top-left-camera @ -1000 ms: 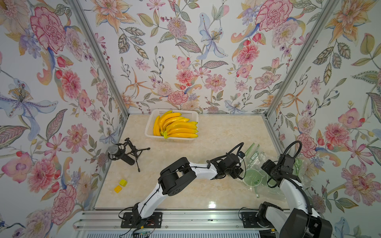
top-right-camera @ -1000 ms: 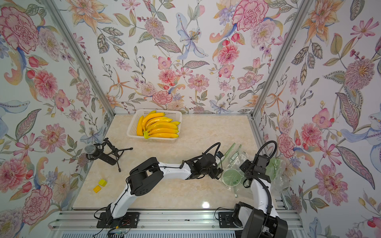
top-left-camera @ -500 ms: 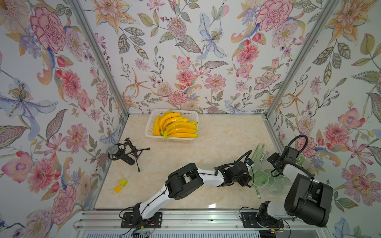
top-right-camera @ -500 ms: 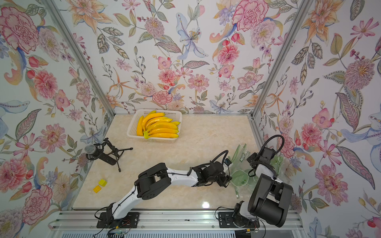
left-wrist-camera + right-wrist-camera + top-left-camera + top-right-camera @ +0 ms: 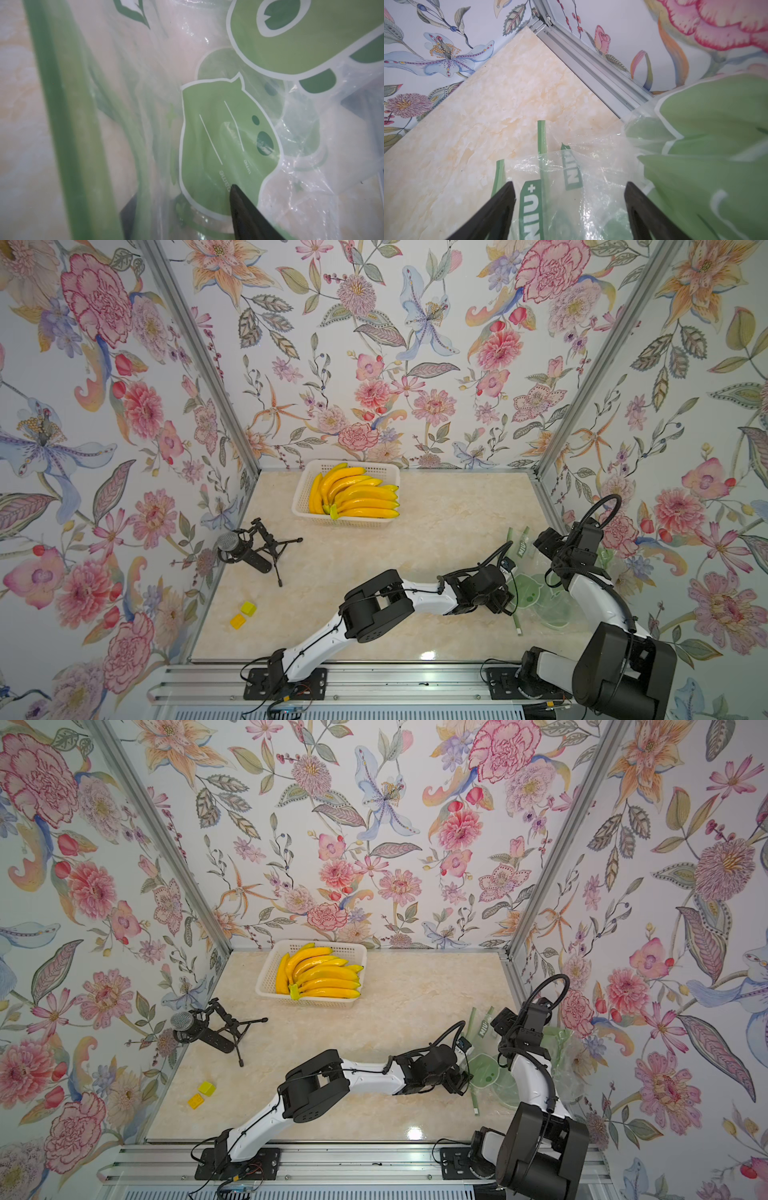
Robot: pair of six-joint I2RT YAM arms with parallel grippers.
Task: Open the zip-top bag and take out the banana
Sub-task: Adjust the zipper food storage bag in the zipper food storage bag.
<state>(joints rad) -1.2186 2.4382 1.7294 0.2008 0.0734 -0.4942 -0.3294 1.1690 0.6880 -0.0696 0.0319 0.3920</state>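
The zip-top bag [image 5: 540,597] [image 5: 490,1077] is clear film with green frog prints and green zip strips. It lies flat at the table's right side. I see no banana inside it. My left gripper [image 5: 505,601] [image 5: 461,1079] sits low at the bag's left edge. In the left wrist view, one of its fingers [image 5: 245,214] lies over the printed film [image 5: 218,135] and the other shows dimly behind the film, well apart. My right gripper [image 5: 540,541] [image 5: 569,184] hangs open over the bag's far end [image 5: 591,166], with nothing gripped.
A white basket [image 5: 299,506] at the back holds several yellow bananas [image 5: 357,497]. A microphone on a small tripod [image 5: 249,551] and two yellow blocks [image 5: 243,614] are at the left. The green-printed bag's right end lies against the right wall.
My left gripper slid right and nearer along the bag. The right gripper moved toward the bag's far end and its jaws spread wider.
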